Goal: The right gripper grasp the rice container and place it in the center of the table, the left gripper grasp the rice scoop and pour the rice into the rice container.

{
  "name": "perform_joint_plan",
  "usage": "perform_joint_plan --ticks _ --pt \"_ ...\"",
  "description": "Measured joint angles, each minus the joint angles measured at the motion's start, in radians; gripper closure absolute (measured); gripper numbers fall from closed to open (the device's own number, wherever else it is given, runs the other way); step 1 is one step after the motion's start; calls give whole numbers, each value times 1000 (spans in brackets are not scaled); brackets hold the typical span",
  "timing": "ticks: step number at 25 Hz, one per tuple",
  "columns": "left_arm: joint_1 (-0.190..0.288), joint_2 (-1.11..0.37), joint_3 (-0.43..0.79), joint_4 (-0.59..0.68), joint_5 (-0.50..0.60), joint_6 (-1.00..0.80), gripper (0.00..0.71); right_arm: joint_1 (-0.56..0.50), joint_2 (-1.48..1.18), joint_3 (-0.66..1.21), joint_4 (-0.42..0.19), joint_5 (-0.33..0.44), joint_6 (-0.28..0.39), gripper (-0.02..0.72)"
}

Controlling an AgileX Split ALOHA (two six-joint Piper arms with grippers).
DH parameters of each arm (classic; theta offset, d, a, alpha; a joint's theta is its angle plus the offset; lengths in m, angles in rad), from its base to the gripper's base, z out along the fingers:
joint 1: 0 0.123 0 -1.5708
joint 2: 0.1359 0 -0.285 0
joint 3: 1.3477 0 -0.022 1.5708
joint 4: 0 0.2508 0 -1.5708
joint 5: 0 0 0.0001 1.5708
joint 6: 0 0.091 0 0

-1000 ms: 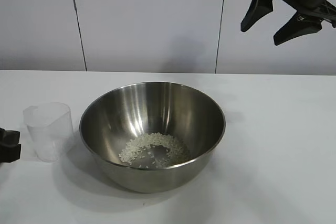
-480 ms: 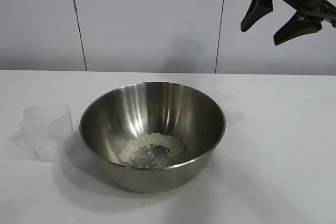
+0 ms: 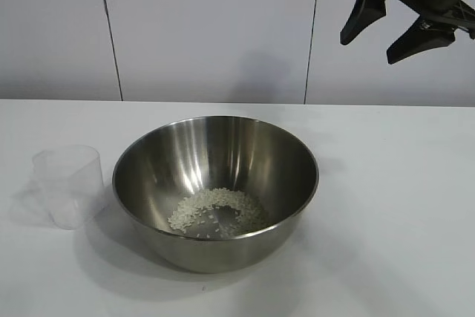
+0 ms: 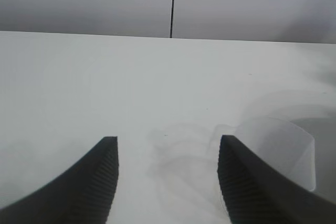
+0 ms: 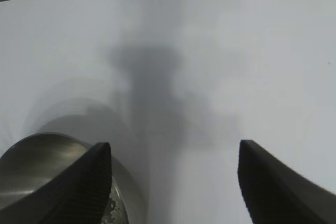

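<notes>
since the left gripper [image 4: 168, 182] is withdrawing empty and wide past the exterior view's left edge, the scoop [image 3: 68, 185] is standing released beside the bowl [image 3: 215, 183] holding rice [image 3: 217, 210]; right gripper [image 3: 401, 24] is hovering wide.

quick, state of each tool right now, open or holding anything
Left tool: open, holding nothing; translucent plastic scoop stands beside it.
Right tool: open, empty, raised above the white table.
</notes>
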Motion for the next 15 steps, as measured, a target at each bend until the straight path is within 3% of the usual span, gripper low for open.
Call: perform_joint_plan --ticks 7,11,15 --pt "0 0 -19 -4 1 -2 296 0 0 0 0 0 0 230" --pt "0 0 -102 43 12 -2 296 0 0 0 0 0 0 230" --pt "0 0 -237 117 184 -11 296 0 0 0 0 -2 0 230"
